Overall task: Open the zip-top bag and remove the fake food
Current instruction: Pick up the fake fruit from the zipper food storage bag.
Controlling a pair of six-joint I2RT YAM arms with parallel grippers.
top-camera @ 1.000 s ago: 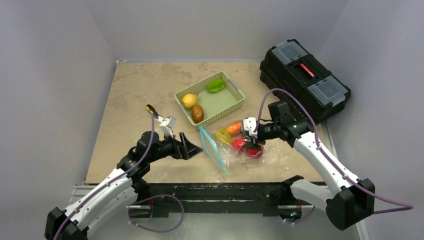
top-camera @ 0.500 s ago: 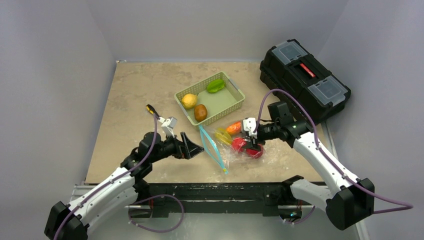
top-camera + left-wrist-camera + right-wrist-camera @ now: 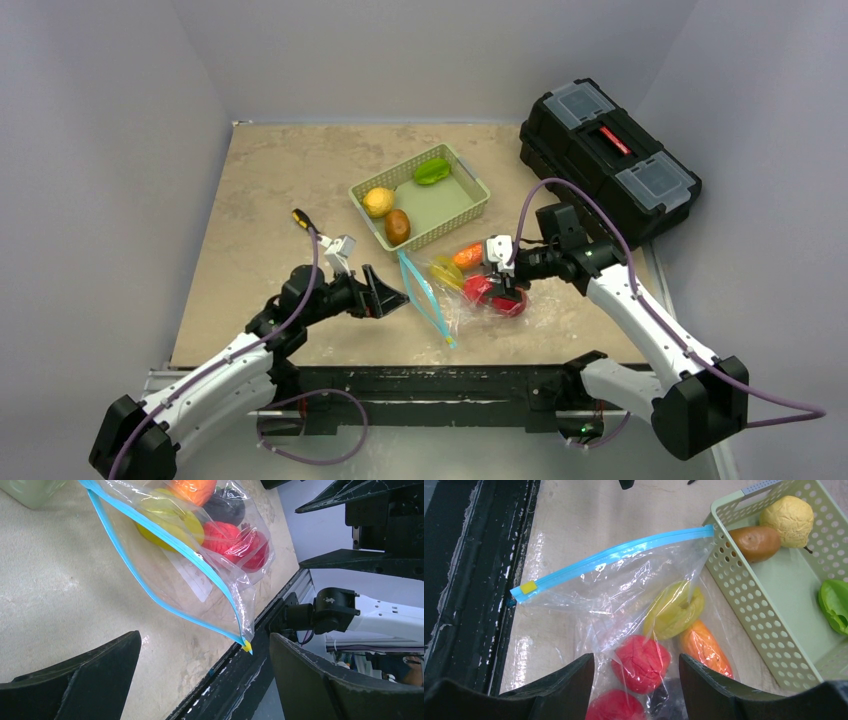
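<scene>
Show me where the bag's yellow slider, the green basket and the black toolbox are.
yellow slider (image 3: 528, 587), right wrist view, middle of the tab.
green basket (image 3: 445, 200), top external view, bare floor.
black toolbox (image 3: 608, 162), top external view, centre of lid.

The bag (image 3: 624, 585) is clear, crinkly, glossy plastic, the basket (image 3: 744, 605) matt perforated plastic, the table (image 3: 60, 580) mottled and stone-like.

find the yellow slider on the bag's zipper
In the right wrist view the yellow slider sits at the left end of the zip-top bag's blue strip, beside the black front rail.
</scene>
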